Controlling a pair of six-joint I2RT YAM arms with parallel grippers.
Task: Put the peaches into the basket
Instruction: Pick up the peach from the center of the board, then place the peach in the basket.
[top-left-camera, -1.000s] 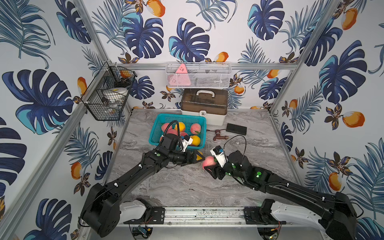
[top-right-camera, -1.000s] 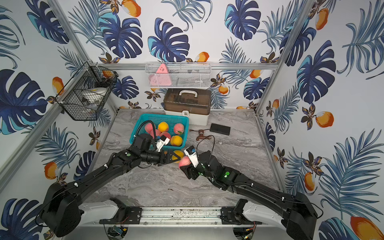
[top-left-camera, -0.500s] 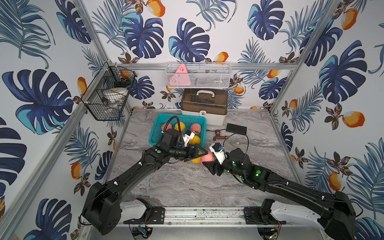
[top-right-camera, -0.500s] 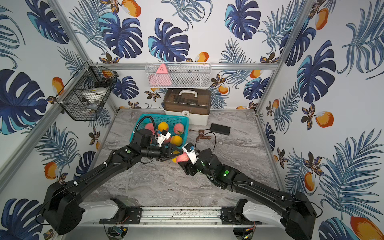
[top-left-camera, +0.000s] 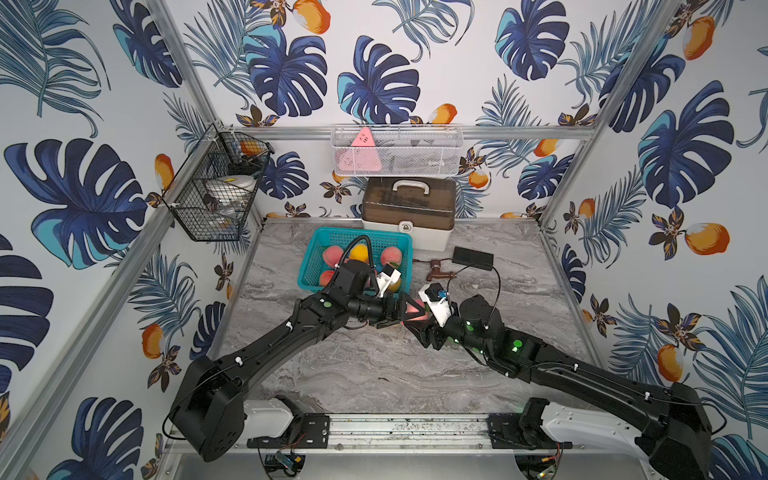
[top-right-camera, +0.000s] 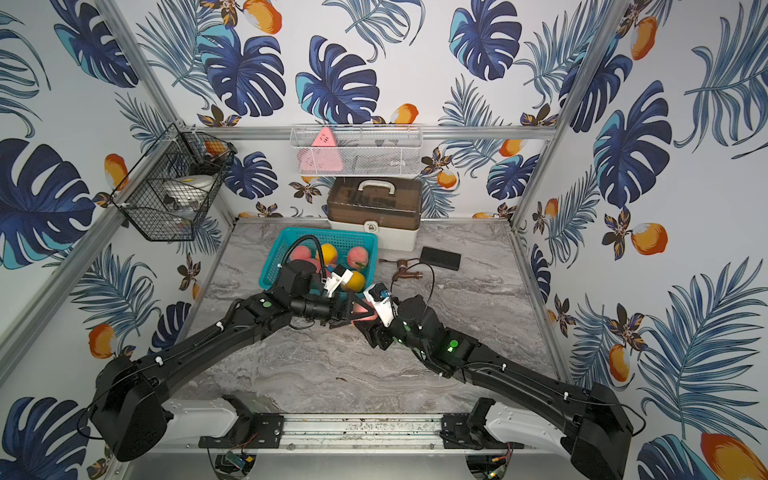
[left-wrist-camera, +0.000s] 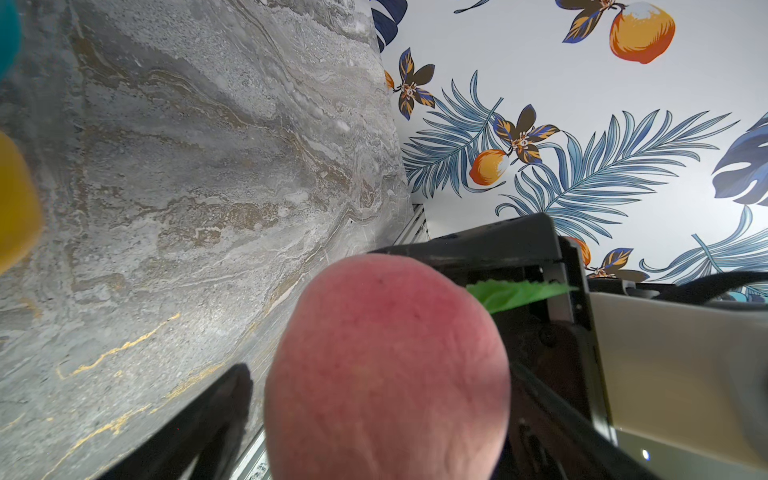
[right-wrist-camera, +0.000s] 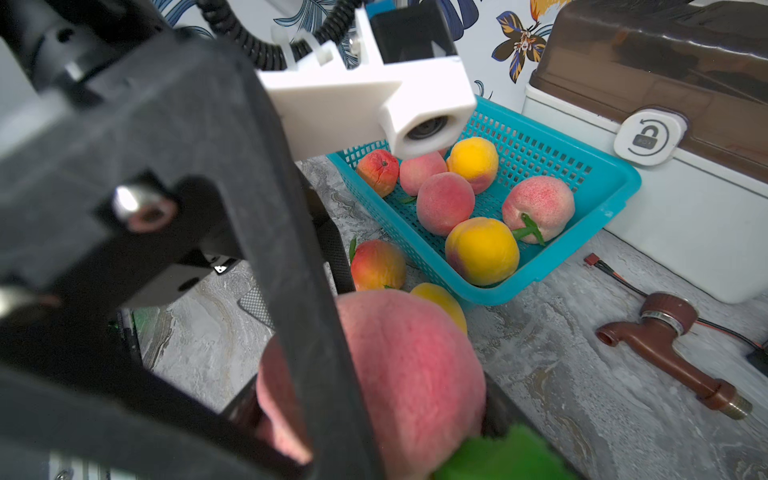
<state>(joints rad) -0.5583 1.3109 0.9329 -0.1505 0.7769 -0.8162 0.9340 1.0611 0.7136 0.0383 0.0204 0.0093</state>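
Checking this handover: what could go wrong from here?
The pink peach sits between both grippers. If the right gripper releases before the left gripper, jaws open around it, closes, it could drop and roll. Two loose peaches beside the basket could get knocked by the left arm.

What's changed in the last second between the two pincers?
The left pincer has pushed forward so its jaws now straddle the pink peach, narrowing but not yet clamped: the left wrist view shows a gap beside one finger. The right pincer has carried that peach slightly toward the teal basket and keeps its grip. Basket, its peaches and the brown tap stayed put.
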